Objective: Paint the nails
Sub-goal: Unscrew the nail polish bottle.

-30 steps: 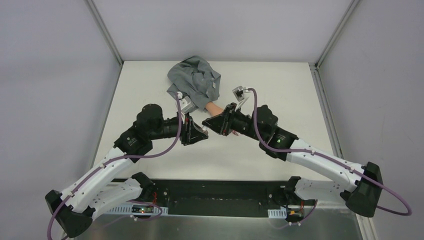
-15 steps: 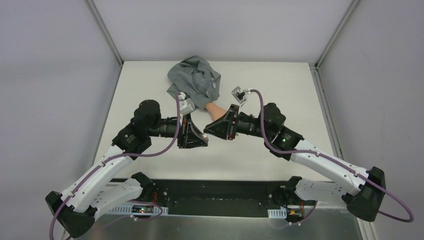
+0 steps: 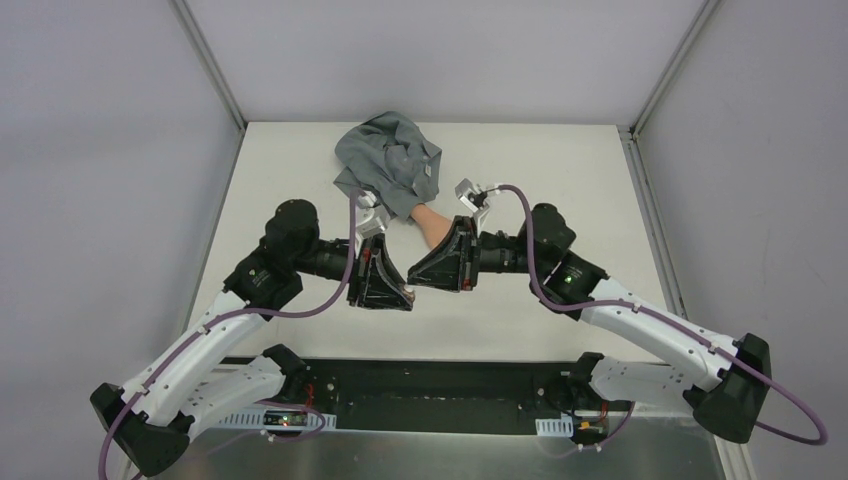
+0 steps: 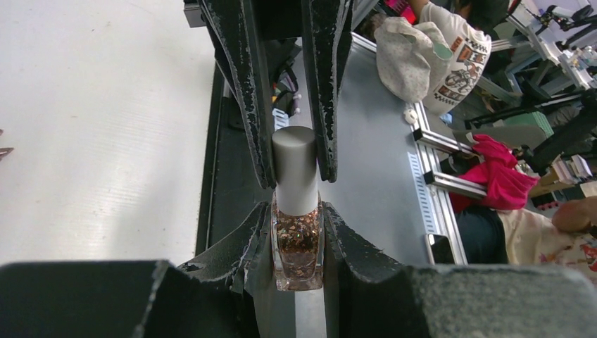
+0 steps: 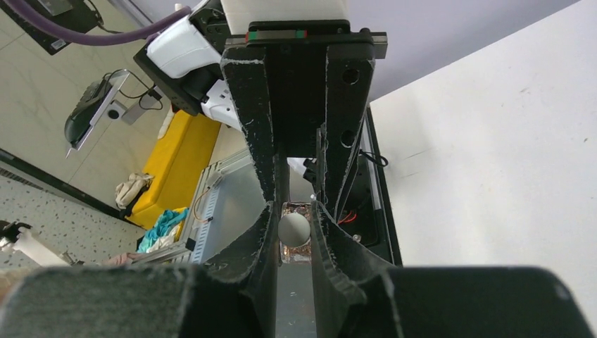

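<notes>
The left gripper (image 4: 297,215) has its fingers closed on the glass body of a small polish bottle (image 4: 298,250) full of coppery glitter. The right gripper (image 5: 293,220) has its fingers clamped on the bottle's grey cap (image 4: 294,165). The two meet nose to nose above the counter (image 3: 300,170), near its middle. This is likely a bracing hold: one arm anchors the bottle while the other can twist the cap, and the brush under it, free.

The nails belong to the peach fake hand (image 3: 430,217), which pokes out of a rumpled grey sleeve (image 3: 390,160) just beyond the grippers, on the far side. The fingertips are hidden under the right gripper from above. Two dark slivers (image 4: 3,150) at the left edge of the left wrist view may be nail tips, though too little shows to be sure.

Compared with a second ago, both wrists have rolled, so the gripper bodies show broader from above. Their meeting point has come slightly nearer the arm bases, away from the hand. The sleeve has not shifted.
</notes>
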You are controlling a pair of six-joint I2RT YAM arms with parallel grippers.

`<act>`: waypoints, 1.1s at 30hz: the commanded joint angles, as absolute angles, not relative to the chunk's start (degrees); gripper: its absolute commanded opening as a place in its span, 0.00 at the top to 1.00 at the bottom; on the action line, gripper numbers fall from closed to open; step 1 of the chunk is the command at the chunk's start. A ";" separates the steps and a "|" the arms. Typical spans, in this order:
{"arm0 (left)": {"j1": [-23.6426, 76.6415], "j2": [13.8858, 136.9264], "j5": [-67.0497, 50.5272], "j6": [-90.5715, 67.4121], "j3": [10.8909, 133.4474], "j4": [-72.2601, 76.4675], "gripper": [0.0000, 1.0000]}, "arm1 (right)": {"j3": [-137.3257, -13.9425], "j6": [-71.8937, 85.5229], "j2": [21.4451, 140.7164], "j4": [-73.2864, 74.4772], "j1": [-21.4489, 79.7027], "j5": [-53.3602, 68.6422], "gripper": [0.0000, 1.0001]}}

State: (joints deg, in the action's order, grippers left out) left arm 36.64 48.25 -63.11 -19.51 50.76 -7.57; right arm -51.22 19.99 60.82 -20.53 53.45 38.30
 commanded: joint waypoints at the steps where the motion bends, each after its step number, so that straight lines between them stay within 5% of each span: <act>1: 36.56 47.38 -67.92 -19.69 53.34 1.73 1.00 | -52.76 18.83 61.66 -21.20 53.98 43.24 1.00; 6: 36.56 46.91 -65.17 -18.48 52.46 1.76 1.00 | -52.65 19.86 60.53 -20.23 54.00 37.31 0.96; 10: 36.56 45.51 -59.24 -17.16 51.04 1.76 1.00 | -51.85 22.28 57.60 -18.75 53.90 25.70 0.31; 13: 36.56 44.01 -52.49 -16.34 49.92 1.38 1.00 | -49.81 26.17 54.56 -19.13 53.25 16.11 0.14; 22: 36.56 41.98 -32.11 -13.14 50.18 -6.22 1.00 | -49.39 31.37 52.67 -19.31 52.81 6.42 0.20; 33: 36.56 42.22 -29.82 -13.14 49.92 -6.66 1.00 | -55.27 27.98 60.05 -18.92 58.19 3.15 0.36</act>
State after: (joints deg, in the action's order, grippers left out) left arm 36.67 42.48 -31.38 -13.93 49.43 -6.94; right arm -51.18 29.69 59.09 -16.19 56.27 4.95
